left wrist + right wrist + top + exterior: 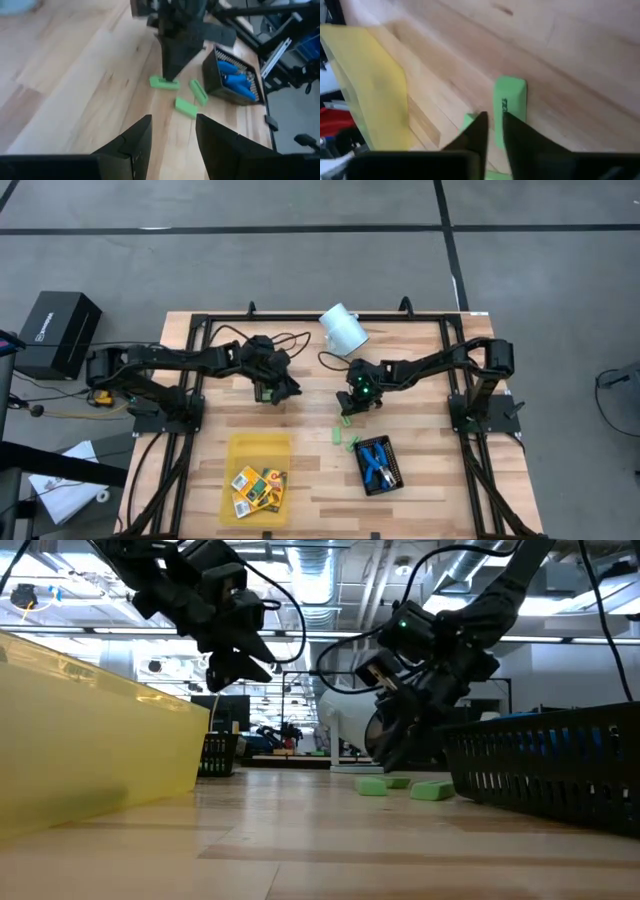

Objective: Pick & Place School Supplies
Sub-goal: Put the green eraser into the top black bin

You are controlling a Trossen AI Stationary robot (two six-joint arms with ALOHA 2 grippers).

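Three light-green oblong pieces (164,82) (198,92) (185,107) lie flat on the wooden table, beside a black mesh tray (396,470) that holds blue-handled tools (235,82). My right gripper (493,122) points down at a slant over the end of one green piece (510,97). Its fingers are shut to a thin slit. My left gripper (172,125) hangs open above bare table to the left of the pieces (280,388), with nothing between its fingers. Orange-yellow boxes (258,485) lie in the yellow tray (232,450). My right gripper stands with its fingertips (170,75) right at one end of a green piece (164,82), coming from above at a slant. The piece lies flat on the table. Whether the tips touch it, I cannot tell.
A white cup (343,328) lies on its side at the table's far edge. The yellow tray (90,750) stands at the near left and the mesh tray (560,770) at the near right. Bare wood lies between the two arms.
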